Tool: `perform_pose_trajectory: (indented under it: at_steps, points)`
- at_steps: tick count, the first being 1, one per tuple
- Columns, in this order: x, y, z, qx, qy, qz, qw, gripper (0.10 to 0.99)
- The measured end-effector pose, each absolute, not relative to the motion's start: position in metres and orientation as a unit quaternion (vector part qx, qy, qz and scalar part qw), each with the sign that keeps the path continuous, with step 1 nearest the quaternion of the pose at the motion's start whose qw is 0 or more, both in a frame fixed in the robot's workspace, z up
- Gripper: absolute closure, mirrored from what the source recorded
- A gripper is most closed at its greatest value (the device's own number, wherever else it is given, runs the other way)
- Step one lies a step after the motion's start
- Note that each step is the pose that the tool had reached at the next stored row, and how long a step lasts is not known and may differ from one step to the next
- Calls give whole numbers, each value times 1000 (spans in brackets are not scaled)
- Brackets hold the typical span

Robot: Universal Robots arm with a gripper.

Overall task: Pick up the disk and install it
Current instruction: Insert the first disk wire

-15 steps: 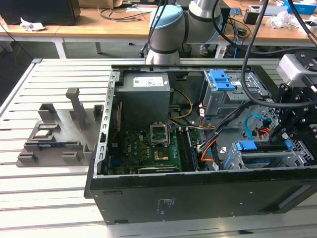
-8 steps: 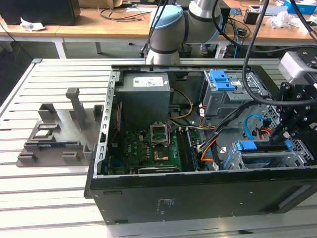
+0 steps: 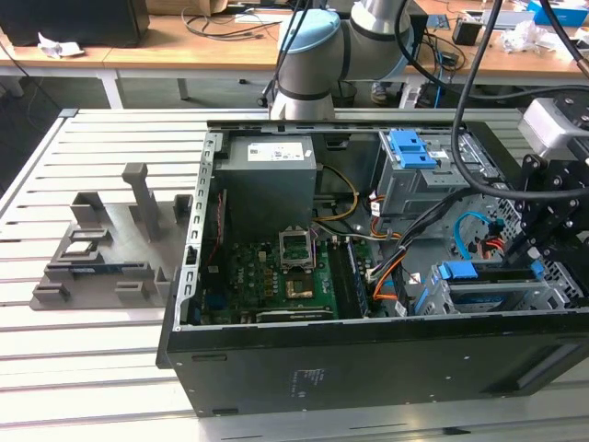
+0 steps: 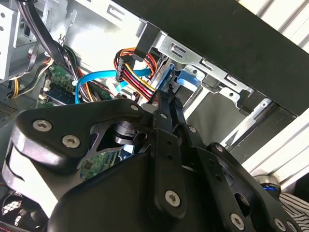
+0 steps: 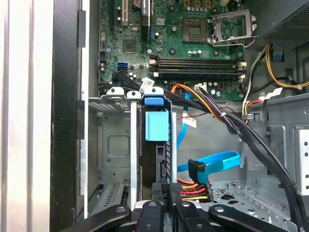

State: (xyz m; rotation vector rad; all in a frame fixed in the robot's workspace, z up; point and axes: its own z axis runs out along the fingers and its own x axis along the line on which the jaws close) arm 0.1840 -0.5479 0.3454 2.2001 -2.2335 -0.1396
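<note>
The flat silver hard drive in blue plastic rails [image 5: 157, 145] – stiff, fairly heavy, fragile – is pinched edgewise between the fingers [image 5: 166, 203], inside its bay.

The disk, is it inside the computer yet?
Mostly. The disk already stands on edge in a slot of the metal drive cage, so picking it up looks done. The tool is right at its end. Whether it is pushed fully home, I cannot tell.
</note>
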Motion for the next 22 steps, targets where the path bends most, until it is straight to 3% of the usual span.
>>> perform_pose_trajectory:
  at_steps: [22]
  points:
    - [184, -548, 337, 701, -711, -48, -2, 918]
